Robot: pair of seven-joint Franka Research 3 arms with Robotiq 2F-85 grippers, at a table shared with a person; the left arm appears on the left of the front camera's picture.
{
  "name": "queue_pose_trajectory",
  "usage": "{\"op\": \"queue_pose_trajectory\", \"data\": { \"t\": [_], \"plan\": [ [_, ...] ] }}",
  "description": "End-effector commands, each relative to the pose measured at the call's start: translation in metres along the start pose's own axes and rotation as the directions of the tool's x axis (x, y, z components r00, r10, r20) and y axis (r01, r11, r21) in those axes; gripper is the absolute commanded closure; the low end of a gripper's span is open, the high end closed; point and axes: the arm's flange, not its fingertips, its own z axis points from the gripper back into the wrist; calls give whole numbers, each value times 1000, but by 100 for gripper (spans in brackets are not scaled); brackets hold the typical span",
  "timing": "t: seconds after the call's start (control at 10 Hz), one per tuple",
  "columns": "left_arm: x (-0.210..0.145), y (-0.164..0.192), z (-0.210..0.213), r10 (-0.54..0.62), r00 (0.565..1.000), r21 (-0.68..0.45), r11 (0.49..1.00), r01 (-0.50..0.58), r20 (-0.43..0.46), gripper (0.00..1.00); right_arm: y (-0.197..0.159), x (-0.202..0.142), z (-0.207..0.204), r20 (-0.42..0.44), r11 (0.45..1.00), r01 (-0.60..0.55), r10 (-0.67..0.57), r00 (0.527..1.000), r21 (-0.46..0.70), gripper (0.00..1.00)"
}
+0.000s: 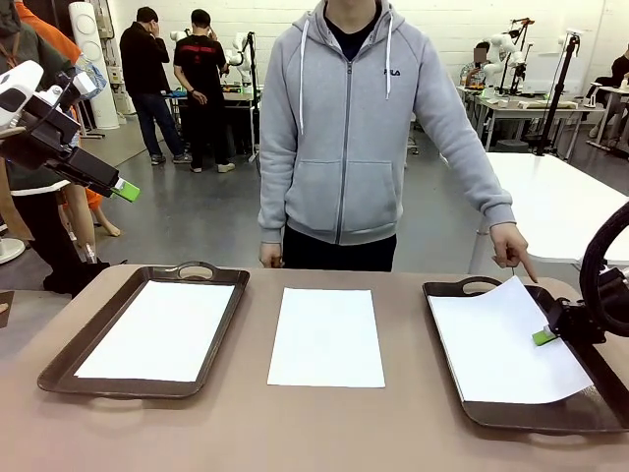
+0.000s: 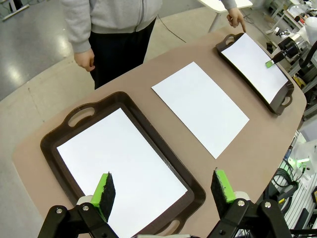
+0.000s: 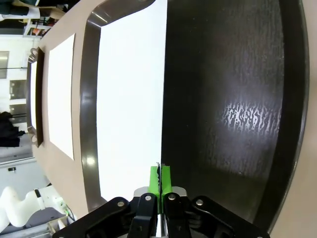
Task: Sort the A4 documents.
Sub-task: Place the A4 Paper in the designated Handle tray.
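The right claw, pinching the thin white paper sheet by its edge, should lay it flat inside the dark brown handled tray; the left claw hangs spread.

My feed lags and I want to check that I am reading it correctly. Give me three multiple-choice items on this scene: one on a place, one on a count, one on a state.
1. Where is the middle sheet? A inside a tray; B on the bare table; C in a hand.
2. How many white sheets are there? A two; B five; C three.
3. What is the right gripper doing? A shut on the right sheet; B hanging open; C gripping a handle.

B, it lies flat between the left tray and right tray.
C, the left sheet plus those two.
A, it pinches that sheet's edge.
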Motion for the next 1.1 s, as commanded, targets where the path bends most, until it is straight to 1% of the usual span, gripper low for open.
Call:
{"op": "queue_pose_trajectory", "data": {
  "t": [0.0,0.3,0.4,0.5,0.6,0.7,0.8,0.9,1.0],
  "plan": [
    [-1,2,1,-18,1000,-10,1000,18,4,0,5,4,0,-10,999,0,0,1000,-47,99],
    [-1,2,1,-18,1000,-10,1000,18,4,0,5,5,-1,-4,997,9,-9,1000,-77,99],
    [-1,2,1,-18,1000,-10,1000,18,4,0,6,6,-1,-5,996,17,-18,1000,-90,83],
    [-1,2,1,-18,1000,-10,1000,18,4,0,7,6,0,-3,995,16,-16,1000,-96,79],
    [-1,2,1,-18,1000,-10,1000,18,4,0,8,6,2,-1,994,15,-15,1000,-107,63],
    [-1,2,1,-18,1000,-10,1000,18,4,0,8,6,4,1,992,17,-17,1000,-122,60],
    [-1,2,1,-18,1000,-10,1000,18,4,0,9,6,6,25,990,21,-18,1000,-142,43],
    [-1,2,1,-18,1000,-10,1000,18,4,0,9,5,9,33,986,20,-15,999,-164,40],
    [-1,2,1,-18,1000,-10,1000,18,4,0,10,3,13,39,979,20,-13,999,-201,24]
  ]
}}
